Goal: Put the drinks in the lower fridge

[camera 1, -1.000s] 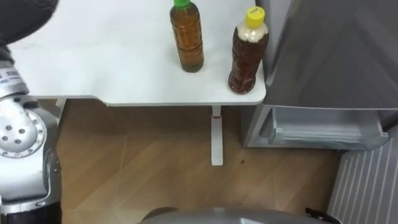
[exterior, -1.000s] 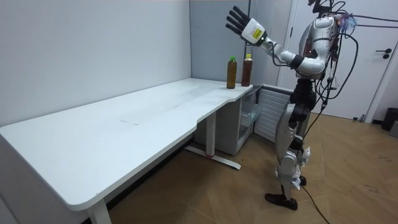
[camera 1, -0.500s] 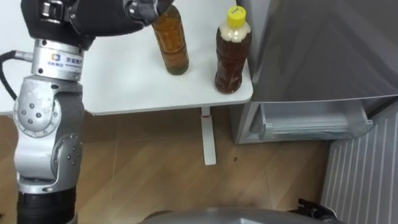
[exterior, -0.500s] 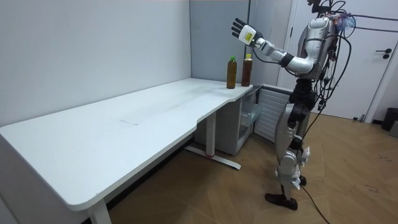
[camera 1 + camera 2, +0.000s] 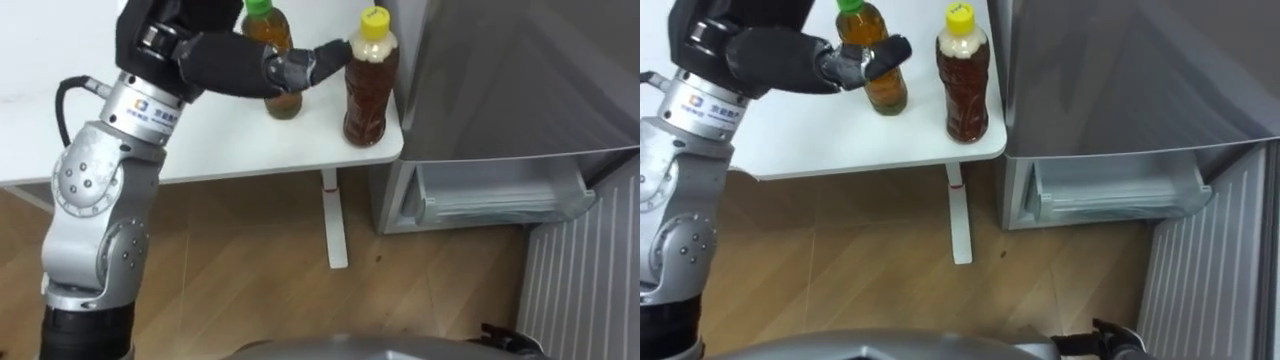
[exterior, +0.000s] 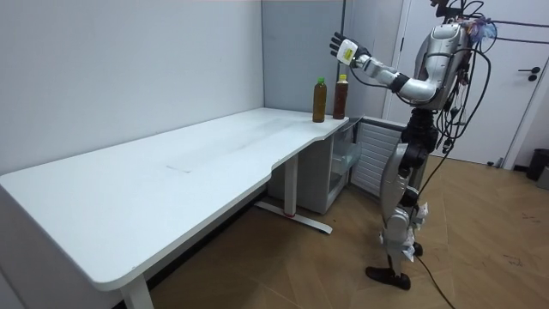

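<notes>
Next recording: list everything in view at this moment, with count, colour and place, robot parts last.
green-capped bottle: one, brown drink, upright on the desk's corner by the fridge
yellow-capped bottle: one, brown drink, upright to the right of the green-capped one, nearest the fridge
desk: one, white, long, along the wall
fridge: one, grey, right of the desk
lower fridge door: one, grey, swung open with its white shelf showing
floor: wood, brown, under the desk
room door: one, white, behind the robot
left hand: one, black, fingers straight, reaching across in front of the green-capped bottle
</notes>
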Tool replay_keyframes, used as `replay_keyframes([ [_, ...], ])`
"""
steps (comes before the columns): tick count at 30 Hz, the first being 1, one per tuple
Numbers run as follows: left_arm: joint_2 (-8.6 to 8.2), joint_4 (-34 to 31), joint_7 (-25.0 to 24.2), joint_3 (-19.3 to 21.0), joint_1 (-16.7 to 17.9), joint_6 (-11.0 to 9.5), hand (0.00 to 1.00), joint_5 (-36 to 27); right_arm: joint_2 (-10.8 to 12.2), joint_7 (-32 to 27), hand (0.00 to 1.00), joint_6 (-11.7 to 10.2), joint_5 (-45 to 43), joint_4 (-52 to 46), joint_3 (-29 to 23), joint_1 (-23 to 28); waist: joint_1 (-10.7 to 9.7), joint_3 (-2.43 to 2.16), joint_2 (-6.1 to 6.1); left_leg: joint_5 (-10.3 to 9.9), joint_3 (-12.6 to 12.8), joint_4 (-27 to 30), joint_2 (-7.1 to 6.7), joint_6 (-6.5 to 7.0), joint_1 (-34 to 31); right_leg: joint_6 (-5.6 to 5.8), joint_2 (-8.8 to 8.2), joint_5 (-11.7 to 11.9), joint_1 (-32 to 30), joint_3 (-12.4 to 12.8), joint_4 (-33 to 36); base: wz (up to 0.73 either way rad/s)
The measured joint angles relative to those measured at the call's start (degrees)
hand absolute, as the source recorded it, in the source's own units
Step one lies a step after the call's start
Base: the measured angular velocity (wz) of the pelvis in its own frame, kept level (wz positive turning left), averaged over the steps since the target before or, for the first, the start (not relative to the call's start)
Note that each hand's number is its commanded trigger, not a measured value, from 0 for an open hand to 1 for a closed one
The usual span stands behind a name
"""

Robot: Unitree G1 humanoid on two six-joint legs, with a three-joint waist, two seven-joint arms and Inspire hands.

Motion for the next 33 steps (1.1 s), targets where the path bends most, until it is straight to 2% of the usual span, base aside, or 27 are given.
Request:
replay_keyframes([
  [2, -1.04, 0.04, -1.17, -0.16, 0.0, 0.71, 0.0, -0.1, 0.02, 0.07, 0.0, 0.51, 0.0, -0.15, -0.01, -0.17, -0.28, 0.02, -0.02, 0.0, 0.04, -0.02, 0.0, 0.0, 0.0, -0.01, 0.0, 0.0, -0.02, 0.1, -0.03, 0.0],
  [8, -1.32, 0.05, -3.32, -1.45, 0.0, 1.44, 0.0, -0.29, 0.03, 0.17, 0.0, 0.55, 0.05, -0.14, 0.04, -0.51, -0.61, 0.12, -0.19, 0.0, 0.13, -0.06, 0.0, 0.0, 0.02, -0.01, 0.0, 0.0, -0.16, 0.54, -0.12, -0.03],
  [12, -2.06, 0.29, -4.5, -1.92, 0.01, 1.74, 0.0, -3.0, 0.29, 0.16, 0.0, 0.56, 0.05, -1.53, 0.04, -0.18, -0.66, 0.11, -0.2, 0.0, 0.47, -0.44, 0.0, -0.01, 0.19, -0.02, 0.0, 0.01, -0.4, 1.12, -0.06, -0.07],
  [19, -2.41, 3.48, -4.95, -5.33, 0.01, 2.44, 0.0, -4.42, 0.61, -0.46, 0.0, 0.54, 0.05, -1.91, 0.22, -0.41, -0.69, 0.17, -0.56, 0.0, 1.06, -0.5, 0.04, -0.01, 0.09, -0.04, -0.01, 0.03, -1.03, 1.91, 0.05, -0.04],
  [33, -2.86, 6.56, -5.82, -7.9, 0.16, 3.17, 0.0, -5.15, 1.02, -1.51, 0.0, 0.53, 0.09, -2.06, 0.34, -0.54, -0.7, 0.07, -0.87, 0.0, 1.6, -1.08, 0.06, -0.01, 0.19, -0.04, 0.0, 0.03, -1.58, 2.83, 0.02, -0.03],
])
